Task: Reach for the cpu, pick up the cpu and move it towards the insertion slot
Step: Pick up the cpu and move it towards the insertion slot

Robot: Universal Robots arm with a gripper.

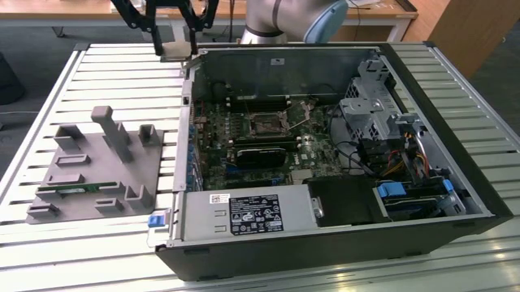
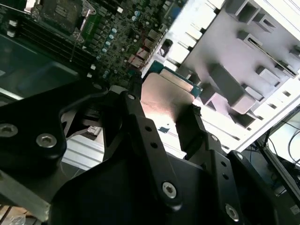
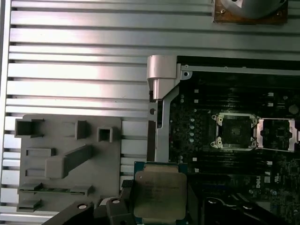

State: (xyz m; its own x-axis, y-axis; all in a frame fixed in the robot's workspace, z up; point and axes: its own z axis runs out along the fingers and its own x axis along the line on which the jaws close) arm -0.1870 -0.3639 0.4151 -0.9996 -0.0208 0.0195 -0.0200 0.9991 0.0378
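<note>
I can't read any writing; the white label (image 1: 253,214) on the power supply, lower centre of the exterior view, is only tiny print. At that view's left the grey plastic block (image 1: 99,170) sits on the slatted table (image 1: 49,255). Upper left, my gripper (image 1: 173,47) hangs above the open case's (image 1: 325,255) corner, fingers (image 2: 190,129) clamped on the cpu (image 3: 159,196), held clear. Centre frame, the insertion slot (image 1: 266,122) lies open on the motherboard.
</note>
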